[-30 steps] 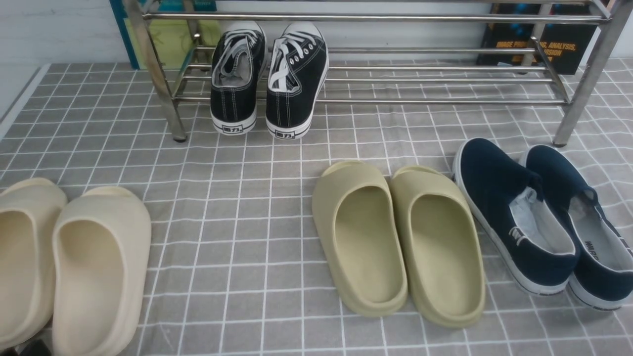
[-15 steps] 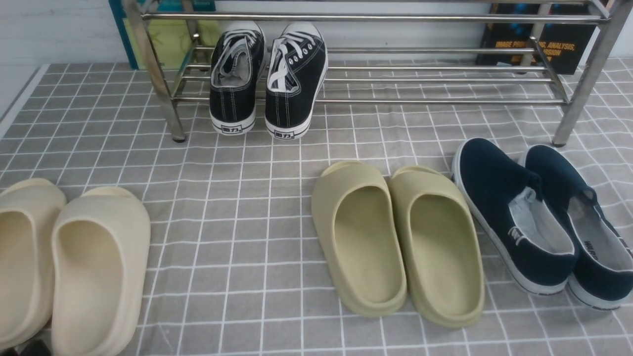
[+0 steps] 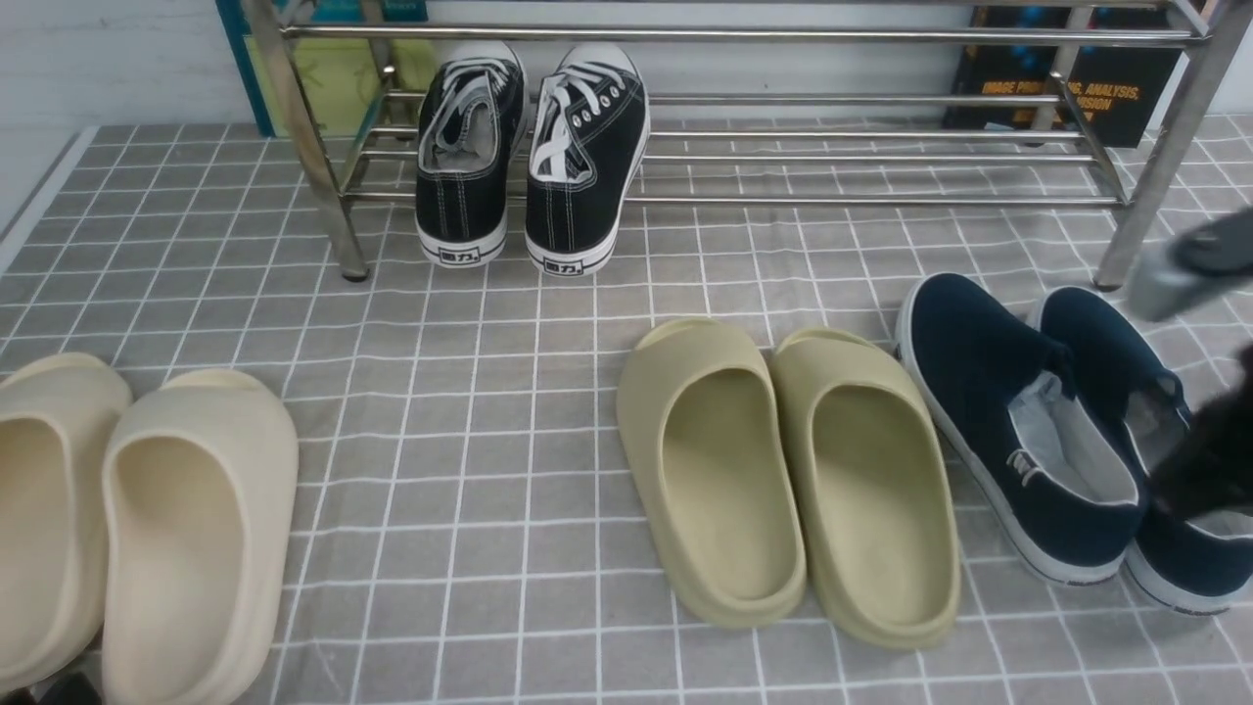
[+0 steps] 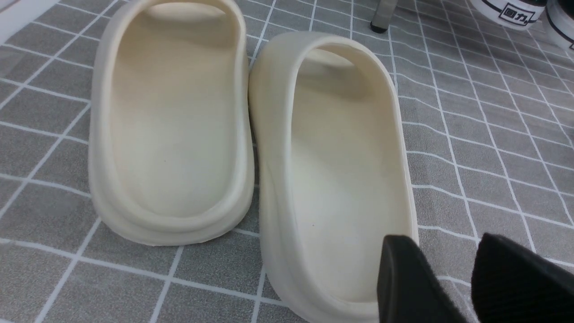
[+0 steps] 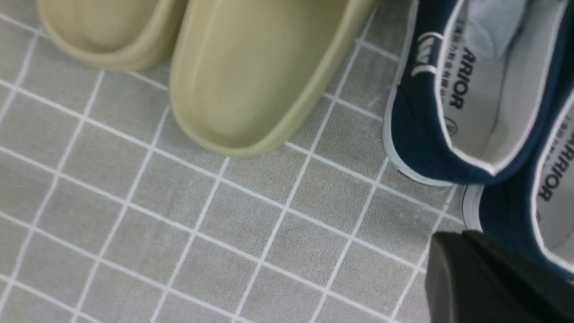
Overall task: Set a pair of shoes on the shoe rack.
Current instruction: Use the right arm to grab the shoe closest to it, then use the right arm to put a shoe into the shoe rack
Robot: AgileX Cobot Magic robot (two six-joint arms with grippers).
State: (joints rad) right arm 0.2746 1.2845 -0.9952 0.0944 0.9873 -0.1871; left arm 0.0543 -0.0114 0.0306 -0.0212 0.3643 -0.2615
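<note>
While the pair of shoes (image 3: pixel 979 362) sat on the desk (image 3: pixel 489 392) at the frame's lower right, short of the shoe rack (image 3: pixel 881 201), the right tool (image 3: pixel 1199 470) hovered over one heel, its jaws unreadable; light, floppy canvas probably favoured pinching the stiffer heel collar.

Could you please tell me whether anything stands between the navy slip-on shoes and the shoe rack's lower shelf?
Nothing visible lies between them. The navy shoes point at the shoe rack near its right end; its right front leg stands just beyond the outer shoe's toe. The black sneakers and olive slippers are off to the left.
</note>
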